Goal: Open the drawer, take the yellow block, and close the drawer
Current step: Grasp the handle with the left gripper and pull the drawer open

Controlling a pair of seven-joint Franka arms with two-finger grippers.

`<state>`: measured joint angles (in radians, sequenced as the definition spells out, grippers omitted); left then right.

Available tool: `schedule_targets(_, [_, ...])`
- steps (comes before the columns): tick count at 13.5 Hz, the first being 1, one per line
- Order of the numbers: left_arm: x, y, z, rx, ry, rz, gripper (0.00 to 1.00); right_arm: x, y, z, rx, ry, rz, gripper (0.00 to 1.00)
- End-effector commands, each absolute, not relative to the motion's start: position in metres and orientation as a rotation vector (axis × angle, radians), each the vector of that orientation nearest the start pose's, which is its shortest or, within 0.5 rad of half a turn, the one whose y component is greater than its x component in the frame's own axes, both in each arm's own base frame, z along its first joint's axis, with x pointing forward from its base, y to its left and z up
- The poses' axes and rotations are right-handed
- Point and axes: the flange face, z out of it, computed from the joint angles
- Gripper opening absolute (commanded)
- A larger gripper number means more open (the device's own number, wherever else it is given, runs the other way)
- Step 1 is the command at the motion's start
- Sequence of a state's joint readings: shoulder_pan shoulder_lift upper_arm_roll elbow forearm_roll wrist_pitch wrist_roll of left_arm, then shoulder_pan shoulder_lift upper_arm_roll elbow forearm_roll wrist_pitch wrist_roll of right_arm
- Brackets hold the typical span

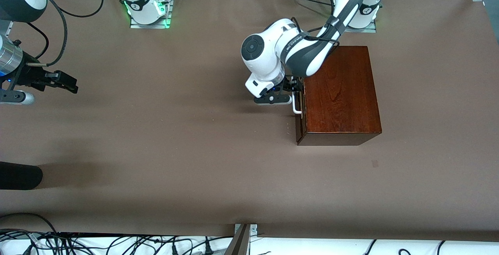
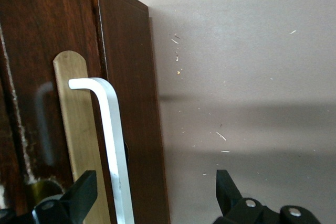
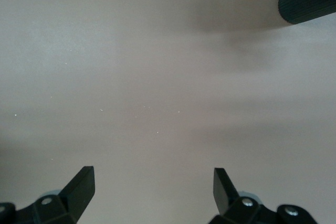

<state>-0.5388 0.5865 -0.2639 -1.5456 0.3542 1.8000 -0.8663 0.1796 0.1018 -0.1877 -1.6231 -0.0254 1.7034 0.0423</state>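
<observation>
Front view: drawer [image 1: 299, 107] sits flush in the wooden box [image 1: 341, 91], left end effector [image 1: 295, 87] at its handle [image 1: 296, 108]; left wrist view: fingers [image 2: 81, 195] spread astride the handle; right wrist view: right end effector [image 3: 152, 190] spread over bare worktop [image 3: 157, 77], waiting.

A robotics lab bench, not a home or shop.
You see a table [image 1: 156, 149] under plain brown covering, two white arm bases [image 1: 146, 3] bolted on metal plates along its edge, green status lights, aluminium framing, and bundles of black cables [image 1: 97, 243] trailing off the edge nearest the front camera.
</observation>
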Motion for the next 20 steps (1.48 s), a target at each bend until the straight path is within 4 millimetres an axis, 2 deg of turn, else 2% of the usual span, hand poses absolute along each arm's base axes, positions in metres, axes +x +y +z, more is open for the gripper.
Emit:
schedule_targets(1, [0.503, -0.443, 0.294, -2.778, 0.096, 0.082, 1.00, 0.594, -0.005, 0.558, -3.170, 0.070, 0.021, 1.00])
schedule_targets(4, [0.498, -0.443, 0.277, -2.776, 0.112, 0.098, 1.00, 0.594, -0.005, 0.558, -3.170, 0.070, 0.021, 1.00])
schedule_targets(7, [0.497, -0.446, 0.277, -2.780, 0.098, 0.092, 1.00, 0.594, -0.004, 0.558, -3.170, 0.072, 0.021, 1.00])
schedule_targets(10, [0.490, -0.457, 0.275, -2.794, 0.100, 0.104, 1.00, 0.594, 0.001, 0.557, -3.170, 0.060, 0.023, 1.00])
schedule_targets(16, [0.473, -0.513, 0.271, -2.838, 0.067, 0.049, 1.00, 0.596, 0.002, 0.553, -3.173, 0.055, 0.035, 1.00])
schedule_targets(20, [0.467, -0.539, 0.271, -2.864, 0.097, 0.023, 1.00, 0.597, 0.004, 0.550, -3.174, 0.059, 0.042, 1.00])
